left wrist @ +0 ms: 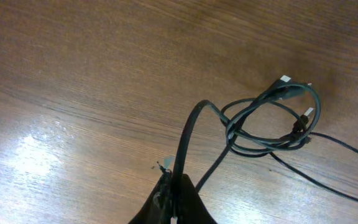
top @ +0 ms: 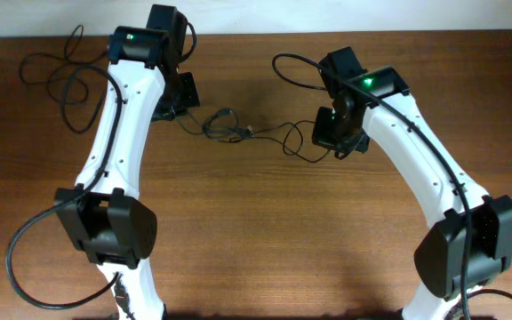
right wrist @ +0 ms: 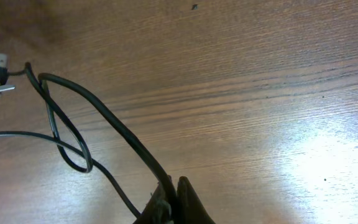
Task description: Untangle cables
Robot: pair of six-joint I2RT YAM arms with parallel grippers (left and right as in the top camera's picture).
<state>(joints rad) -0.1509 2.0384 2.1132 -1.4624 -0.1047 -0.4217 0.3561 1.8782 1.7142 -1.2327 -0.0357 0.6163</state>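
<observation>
Overhead, the cables (top: 225, 124) are lying looped at upper centre of the tabletop (top: 265, 231); the wrist views are showing silver plugs (left wrist: 286, 79), with left pincer (left wrist: 174, 190) and right pincer (right wrist: 169, 196) each clamping closed on a strand.

The wooden worktop (top: 265, 231) is filling most of the overhead view, its brown grain running left to right. A pale strip (top: 345, 16) is running along its far edge. In the left wrist view a glare patch (left wrist: 33, 155) is shining on the wood at lower left. In the right wrist view a second glare patch (right wrist: 328, 149) is shining at right, and a small dark speck (right wrist: 194, 7) is sitting near the top edge.
</observation>
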